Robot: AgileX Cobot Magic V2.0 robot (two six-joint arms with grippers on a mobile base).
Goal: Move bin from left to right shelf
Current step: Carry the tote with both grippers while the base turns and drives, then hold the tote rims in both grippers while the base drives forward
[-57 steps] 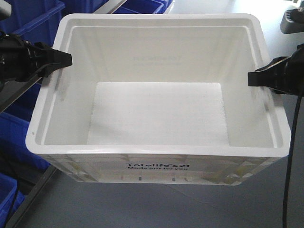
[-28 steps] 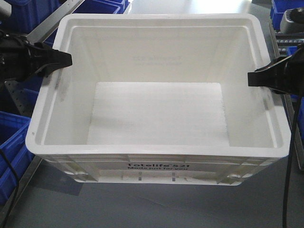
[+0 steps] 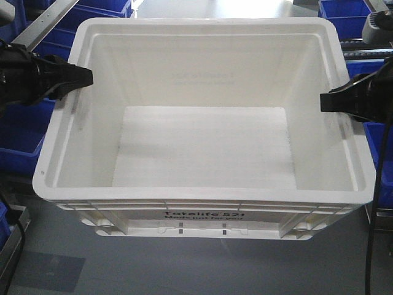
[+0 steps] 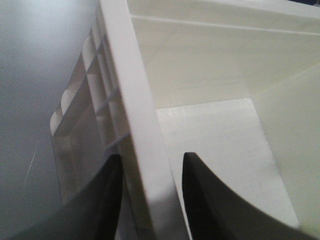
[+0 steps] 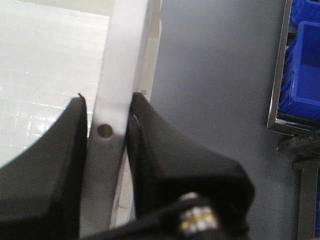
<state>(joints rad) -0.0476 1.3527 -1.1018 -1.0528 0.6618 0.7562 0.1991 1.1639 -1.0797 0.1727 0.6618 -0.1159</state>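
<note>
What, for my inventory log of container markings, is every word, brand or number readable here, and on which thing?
"Totelife 521": black print on the near outer side of the white bin.
"Made just for you": smaller black line just below it.
Faint mark on the far inner wall of the white bin: too faint to read.
On the blue bins: nothing readable.
Both wrist views: no text.

This looks like a storeroom or warehouse-style workspace. Grey metal shelving racks (image 5: 276,85) holding blue rectangular plastic storage bins (image 3: 21,132) stand on both sides of a smooth grey floor (image 3: 184,270).
</note>
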